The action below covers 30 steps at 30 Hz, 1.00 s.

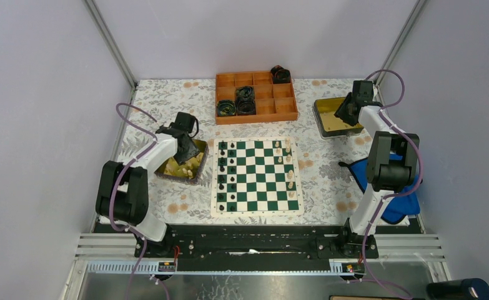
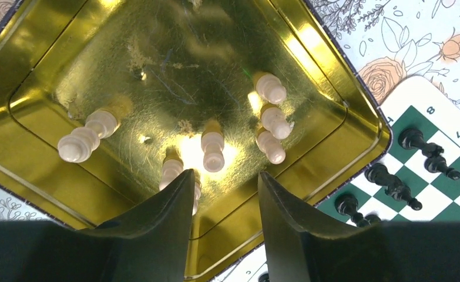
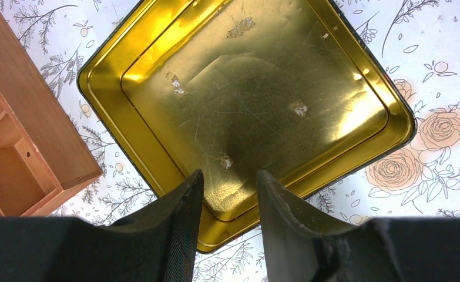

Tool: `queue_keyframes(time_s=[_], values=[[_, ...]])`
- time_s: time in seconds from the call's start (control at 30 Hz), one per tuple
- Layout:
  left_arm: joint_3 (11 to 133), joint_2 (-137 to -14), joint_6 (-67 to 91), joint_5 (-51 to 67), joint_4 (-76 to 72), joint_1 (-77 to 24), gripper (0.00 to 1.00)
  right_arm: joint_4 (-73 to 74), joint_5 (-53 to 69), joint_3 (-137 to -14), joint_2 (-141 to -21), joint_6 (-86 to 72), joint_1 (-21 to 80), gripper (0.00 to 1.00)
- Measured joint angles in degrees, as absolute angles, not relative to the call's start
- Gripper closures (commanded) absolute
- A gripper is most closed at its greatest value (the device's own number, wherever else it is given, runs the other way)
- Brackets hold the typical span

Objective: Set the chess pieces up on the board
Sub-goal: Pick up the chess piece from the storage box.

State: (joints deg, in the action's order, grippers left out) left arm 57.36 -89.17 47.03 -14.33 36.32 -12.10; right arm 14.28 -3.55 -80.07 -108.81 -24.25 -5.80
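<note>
Left wrist: we hang left end effector half-open, empty, over tin, white piece at 12 o'clock, aligned for grasp; right end effector half-open, empty.

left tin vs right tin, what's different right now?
Left tin holds several cream-white pieces standing upright; right tin shows none in the part in view. Left tin sits close beside the board, at its left edge; right tin sits farther back, to the right of the orange tray. Shared: both are square, gold-lined and scuffed inside.
</note>
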Motion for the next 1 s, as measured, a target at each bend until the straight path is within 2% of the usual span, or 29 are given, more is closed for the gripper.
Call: queue_keyframes(time_s=[0.37, 0.67, 1.0], values=[[57.4, -92.0, 47.0, -13.8, 35.0, -11.2, 0.54, 14.3, -3.6, -80.1, -109.0, -24.3, -5.8, 0.55], [57.4, -92.7, 46.4, -13.8, 34.1, -10.4, 0.60, 14.3, -3.6, -80.1, -110.5, -24.3, -5.8, 0.55], [57.4, -93.3, 45.3, -13.0, 33.7, -9.9, 0.81, 14.5, -3.6, -80.4, -110.8, -24.2, -5.8, 0.55]])
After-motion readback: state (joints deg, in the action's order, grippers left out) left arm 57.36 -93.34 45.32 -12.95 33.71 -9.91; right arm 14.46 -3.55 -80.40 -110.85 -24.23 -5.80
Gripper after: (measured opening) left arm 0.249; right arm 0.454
